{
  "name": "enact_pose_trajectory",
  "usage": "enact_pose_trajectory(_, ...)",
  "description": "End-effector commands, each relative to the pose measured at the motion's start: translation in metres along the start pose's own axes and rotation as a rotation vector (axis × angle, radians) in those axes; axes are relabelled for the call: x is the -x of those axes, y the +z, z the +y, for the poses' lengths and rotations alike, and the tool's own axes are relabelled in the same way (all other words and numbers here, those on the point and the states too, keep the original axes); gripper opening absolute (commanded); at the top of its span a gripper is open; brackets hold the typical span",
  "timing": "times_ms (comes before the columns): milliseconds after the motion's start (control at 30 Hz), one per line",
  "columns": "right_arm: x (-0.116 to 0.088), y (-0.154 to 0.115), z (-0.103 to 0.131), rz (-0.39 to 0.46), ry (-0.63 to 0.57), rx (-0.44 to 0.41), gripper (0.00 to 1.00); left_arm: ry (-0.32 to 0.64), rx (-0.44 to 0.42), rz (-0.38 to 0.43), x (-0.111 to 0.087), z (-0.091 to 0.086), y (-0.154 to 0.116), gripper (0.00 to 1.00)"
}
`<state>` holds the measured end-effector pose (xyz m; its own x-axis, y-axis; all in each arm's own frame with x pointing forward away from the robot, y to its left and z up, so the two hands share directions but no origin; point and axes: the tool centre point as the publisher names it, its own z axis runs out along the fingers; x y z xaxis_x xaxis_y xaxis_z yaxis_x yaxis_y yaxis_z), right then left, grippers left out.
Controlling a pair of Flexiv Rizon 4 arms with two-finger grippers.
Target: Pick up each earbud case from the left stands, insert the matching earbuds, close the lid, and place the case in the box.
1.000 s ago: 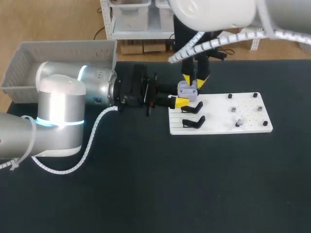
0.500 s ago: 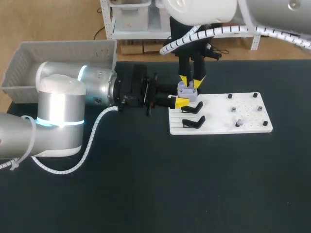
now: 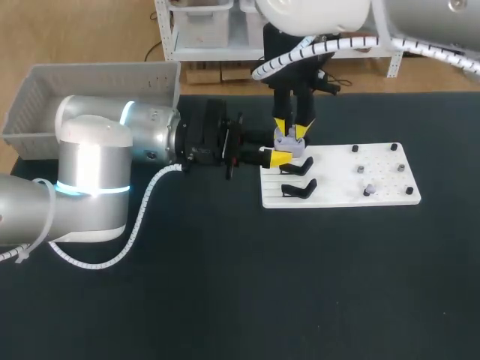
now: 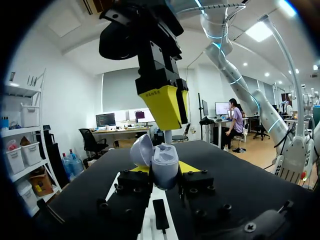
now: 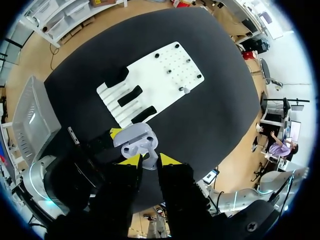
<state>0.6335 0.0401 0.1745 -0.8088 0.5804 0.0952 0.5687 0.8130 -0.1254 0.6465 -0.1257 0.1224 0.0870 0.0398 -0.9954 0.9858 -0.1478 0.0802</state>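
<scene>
Though your head view hides it, the left wrist view shows the left gripper (image 4: 164, 169) clamping the open earbud case (image 4: 163, 165) and the right gripper (image 5: 150, 160) pinching an earbud (image 4: 168, 136) above

We are seeing a black table (image 3: 225, 300) with a white board (image 3: 337, 184) lying flat on it, right of the middle; small black pegs (image 3: 394, 147) are standing upright on the board's right half

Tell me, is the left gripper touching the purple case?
Touching. The left wrist view shows the case squeezed inside the left gripper, a yellow finger pressing each side.
</scene>
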Motion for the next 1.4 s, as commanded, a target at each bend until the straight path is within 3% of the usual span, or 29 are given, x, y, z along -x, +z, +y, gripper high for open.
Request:
enact_pose_trajectory(33,0.002,0.001,0.000,0.003,-0.002,0.007,0.00,0.003,0.005,-0.002,-0.001,-0.002,0.000,0.00)
enact_pose_trajectory(1033,0.012,0.014,0.002,0.007,0.016,-0.003,0.00,0.003,0.005,-0.002,-0.001,-0.002,0.000,0.00)
enact_pose_trajectory(1067,0.012,0.014,0.002,0.010,0.015,0.002,0.19,0.003,0.005,-0.002,-0.001,-0.002,0.000,0.00)
enact_pose_trajectory(1100,0.011,0.014,0.002,0.012,0.012,0.006,0.47,0.003,0.005,-0.002,-0.001,-0.002,0.000,0.00)
enact_pose_trajectory(1133,0.009,0.013,0.002,0.013,0.007,0.013,0.95,0.003,0.005,-0.002,-0.001,-0.002,0.000,0.00)
enact_pose_trajectory(1200,0.002,0.008,-0.002,0.009,-0.008,0.035,1.00,0.003,0.005,-0.002,-0.001,-0.002,0.000,0.00)
enact_pose_trajectory(1300,-0.013,-0.004,-0.011,-0.011,-0.060,0.088,1.00,0.003,0.005,-0.002,-0.001,-0.002,0.000,0.00)
enact_pose_trajectory(1400,-0.027,-0.014,-0.022,-0.061,-0.136,0.146,0.83,0.003,0.005,-0.002,-0.001,-0.002,0.000,0.00)
